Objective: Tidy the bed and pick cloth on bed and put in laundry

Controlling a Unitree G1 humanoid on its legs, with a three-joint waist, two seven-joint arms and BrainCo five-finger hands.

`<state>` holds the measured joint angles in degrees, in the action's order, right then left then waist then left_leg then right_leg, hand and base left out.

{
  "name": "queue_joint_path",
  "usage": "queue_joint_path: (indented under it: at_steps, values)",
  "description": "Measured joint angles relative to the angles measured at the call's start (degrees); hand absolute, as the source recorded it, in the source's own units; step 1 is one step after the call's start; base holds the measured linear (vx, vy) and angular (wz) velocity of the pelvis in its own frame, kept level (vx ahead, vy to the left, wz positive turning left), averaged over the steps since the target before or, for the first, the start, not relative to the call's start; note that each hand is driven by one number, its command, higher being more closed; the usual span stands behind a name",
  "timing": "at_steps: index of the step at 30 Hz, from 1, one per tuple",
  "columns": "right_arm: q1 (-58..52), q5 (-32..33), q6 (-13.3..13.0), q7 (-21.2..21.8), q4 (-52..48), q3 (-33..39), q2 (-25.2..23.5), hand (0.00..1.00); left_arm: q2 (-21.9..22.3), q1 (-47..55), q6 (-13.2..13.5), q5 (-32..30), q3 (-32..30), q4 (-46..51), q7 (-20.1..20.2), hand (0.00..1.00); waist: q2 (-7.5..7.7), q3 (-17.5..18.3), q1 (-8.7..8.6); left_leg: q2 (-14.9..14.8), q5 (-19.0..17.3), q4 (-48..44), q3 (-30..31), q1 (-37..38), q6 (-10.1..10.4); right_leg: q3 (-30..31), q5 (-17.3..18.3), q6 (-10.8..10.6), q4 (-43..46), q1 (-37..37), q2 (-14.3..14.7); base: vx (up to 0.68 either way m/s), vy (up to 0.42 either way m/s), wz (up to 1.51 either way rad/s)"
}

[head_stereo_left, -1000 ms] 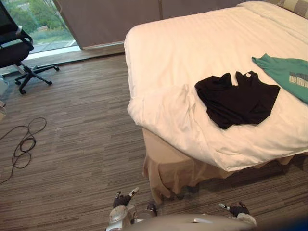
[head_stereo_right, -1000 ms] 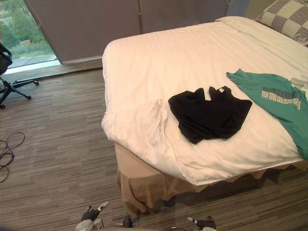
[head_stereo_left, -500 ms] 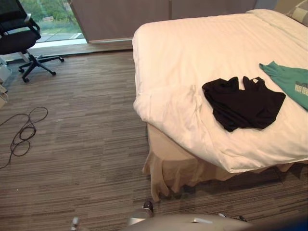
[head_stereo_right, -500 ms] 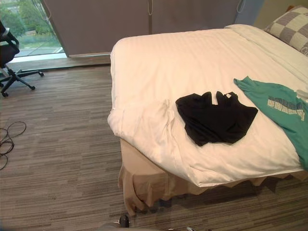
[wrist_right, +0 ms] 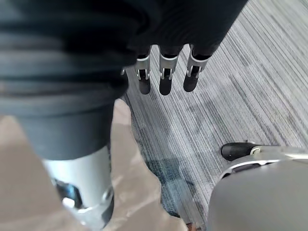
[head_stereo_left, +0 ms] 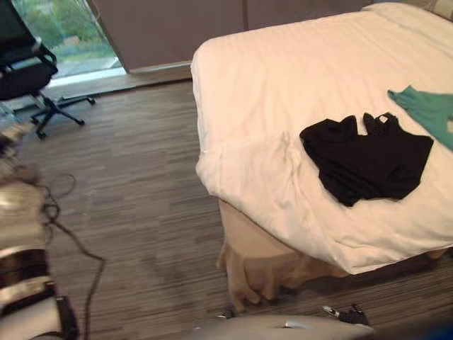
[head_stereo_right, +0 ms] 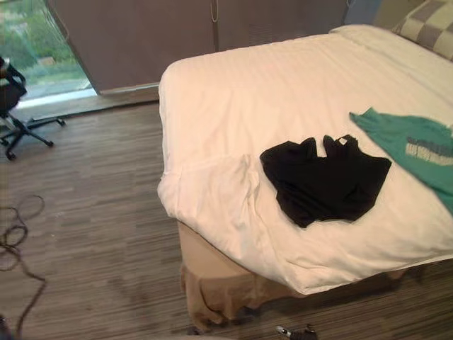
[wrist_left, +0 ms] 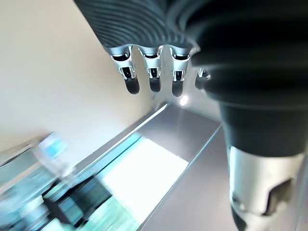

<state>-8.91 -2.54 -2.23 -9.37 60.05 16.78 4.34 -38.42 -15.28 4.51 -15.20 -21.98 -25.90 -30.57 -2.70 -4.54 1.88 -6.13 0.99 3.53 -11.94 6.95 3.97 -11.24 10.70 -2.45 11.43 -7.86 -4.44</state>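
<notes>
The black cloth (head_stereo_left: 368, 159) lies crumpled on the white duvet (head_stereo_left: 283, 71) of the bed, near the foot edge and just beside a rumpled fold (head_stereo_left: 248, 170) at the duvet's corner. A teal shirt (head_stereo_right: 417, 149) lies spread on the same duvet, close to the black cloth but apart from it, on the side toward a checked pillow (head_stereo_right: 425, 25) at the head of the bed. A tan bed skirt (head_stereo_left: 262, 262) hangs below the duvet down to the striped carpet (head_stereo_left: 141, 184). The left hand (wrist_left: 151, 72), in its wrist view, has its fingers straight and spread in a row, holding nothing. The right hand (wrist_right: 164, 77) hangs with fingers likewise straight and empty above the carpet, with the bed skirt beside it. A black office chair (head_stereo_left: 32, 78) stands by the window (head_stereo_left: 56, 32), well apart from the bed.
</notes>
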Motion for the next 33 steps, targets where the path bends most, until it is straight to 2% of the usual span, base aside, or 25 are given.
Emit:
queue_joint_path:
  at_steps: [1,2,3,4,5,6,8,9,11,13,16,18,19,22,23,29,33]
  values:
    - [-0.1,0.0,0.0,0.0,-0.1,0.4,0.1,0.00,0.6,-0.3,-0.4,-0.1,0.4,0.1,0.0,0.00,-0.32,-0.1,0.04,-1.6,0.0,-0.1,0.3,-0.1,0.0,0.9,1.3,0.6,0.3,1.5,1.4,-0.01,-0.110,-0.16]
    - [0.0,0.0,0.0,-0.2,-0.4,1.2,-0.5,0.00,1.5,-1.8,-1.3,-0.1,0.2,0.2,-0.1,0.00,0.56,-0.1,0.50,-3.2,0.0,-0.3,0.1,0.0,0.0,1.3,-1.4,0.7,-13.1,0.5,3.7,0.02,-0.138,-0.17]
    - [0.0,0.0,-0.1,-0.3,-0.5,2.0,-1.7,0.00,1.3,-3.7,-1.8,-0.2,0.7,0.9,-0.1,0.00,3.25,-0.5,0.47,-2.5,-1.1,-0.7,0.2,-0.1,1.6,1.1,-9.8,-0.4,-15.2,2.7,2.3,0.02,-0.150,0.08]
    - [0.1,0.0,0.0,-0.4,-0.1,2.8,-2.0,0.00,2.0,-4.1,-2.0,-1.0,2.2,1.7,0.0,0.00,2.67,-0.3,-0.76,-3.8,-2.1,-0.6,1.1,0.0,2.8,0.9,-8.8,0.4,-14.5,2.4,3.6,0.04,-0.154,0.11]
    - [0.1,0.0,0.1,-0.4,0.3,3.1,-2.0,0.00,2.0,-4.3,-2.0,-2.0,3.4,2.3,0.3,0.00,2.53,-0.4,-1.22,-4.1,-2.1,-0.6,1.1,0.0,2.8,1.1,-8.8,0.4,-14.5,2.8,4.0,0.03,-0.129,-0.05]
    - [0.0,0.0,0.1,-0.4,0.5,3.5,-1.4,0.00,2.0,-5.1,-1.9,-3.7,4.8,2.9,0.3,0.00,1.69,-0.9,-1.55,-4.4,-2.1,-0.7,0.7,-0.1,2.8,2.1,-8.6,0.6,-14.5,3.4,4.4,0.01,-0.081,-0.29]
    - [-0.1,0.0,0.3,-0.4,0.4,4.3,-0.9,0.00,2.0,-7.9,-2.2,-4.9,7.5,2.6,0.5,0.00,0.19,-1.7,-2.15,-4.2,-2.1,-0.7,-0.1,-0.2,2.8,2.9,-8.8,1.0,-14.6,3.7,4.4,-0.02,-0.027,-0.30]
    - [-0.2,0.0,0.7,-0.4,0.5,5.0,-0.8,0.00,2.0,-10.2,-2.4,-6.3,9.5,2.4,0.7,0.00,-1.21,-2.2,-2.69,-3.8,-2.1,-0.6,-0.3,-0.5,2.8,3.7,-9.0,1.2,-14.5,4.3,4.3,-0.05,0.024,-0.23]
    - [-0.3,0.0,0.7,-0.4,0.4,5.4,0.1,0.00,1.9,-14.1,-2.7,-8.5,11.8,1.9,0.7,0.00,-2.50,-2.4,-3.44,-3.4,-2.1,-0.6,-0.7,-1.4,2.8,4.9,-9.5,1.8,-14.5,5.9,4.0,-0.04,0.038,-0.30]
    - [-0.2,0.0,0.7,-0.4,0.4,5.2,0.1,0.00,1.9,-18.4,-2.7,-9.9,14.5,-0.2,0.9,0.00,-2.70,-2.3,-4.31,-3.2,-2.1,-0.6,-1.7,-1.9,2.8,5.7,-10.0,1.7,-14.5,6.8,3.9,-0.04,0.038,-0.27]
    - [-0.2,0.0,0.8,-0.4,0.4,5.2,-0.3,0.00,1.9,-22.8,-3.0,-12.3,20.1,-4.7,2.5,0.00,-2.19,-2.8,-6.09,-3.1,-2.1,-0.3,-2.3,-2.2,2.8,6.5,-10.9,1.8,-14.9,7.8,3.9,-0.05,0.021,-0.24]
    - [-0.1,0.0,0.7,-0.5,0.3,5.1,-0.4,0.00,1.9,-23.9,-3.0,-13.6,22.5,-7.1,3.4,0.00,-2.14,-2.8,-6.42,-2.9,-2.2,-0.1,-3.4,-2.9,2.5,7.7,-11.7,1.6,-15.3,9.3,3.9,-0.07,0.023,-0.32]
    - [0.0,0.0,0.7,-0.6,0.0,5.2,-0.4,0.00,1.9,-24.2,-3.1,-13.6,23.3,-7.8,4.0,0.00,-2.31,-3.1,-7.27,-2.8,-2.4,0.0,-3.3,-3.9,2.3,7.9,-12.4,1.5,-15.9,10.2,3.8,-0.06,0.026,-0.19]
    - [0.1,0.0,0.7,-1.1,-0.7,5.2,-0.6,0.00,1.9,-25.6,-3.1,-13.8,26.5,-10.6,5.5,0.00,-2.46,-4.4,-7.89,-2.4,-2.4,0.6,-3.5,-4.9,2.3,8.9,-13.8,1.3,-16.7,11.7,3.7,-0.06,0.021,-0.17]
    - [0.1,0.0,0.7,-1.2,-0.7,5.2,-0.6,0.00,1.9,-25.8,-3.0,-13.8,27.5,-11.4,5.8,0.00,-2.52,-4.6,-8.58,-2.3,-2.4,0.6,-3.4,-5.5,2.3,8.9,-14.0,1.3,-16.7,12.4,3.6,-0.05,0.013,-0.10]
    - [0.2,0.0,0.6,-2.1,-2.1,5.3,-0.9,0.00,2.2,-27.8,-2.9,-16.1,32.5,-14.7,8.3,0.00,-3.54,-6.6,-8.89,-2.0,-2.3,0.8,-4.9,-6.3,2.2,10.1,-14.6,1.0,-16.7,14.1,3.5,-0.02,0.007,-0.13]
    - [0.5,0.1,0.6,-2.2,-3.0,5.1,-1.1,0.00,4.7,-30.7,-2.8,-16.4,35.3,-16.5,10.7,0.00,-4.09,-7.6,-9.03,-1.8,-2.1,1.3,-6.2,-7.9,2.0,11.0,-15.1,0.8,-16.7,16.6,3.4,0.02,0.013,-0.13]
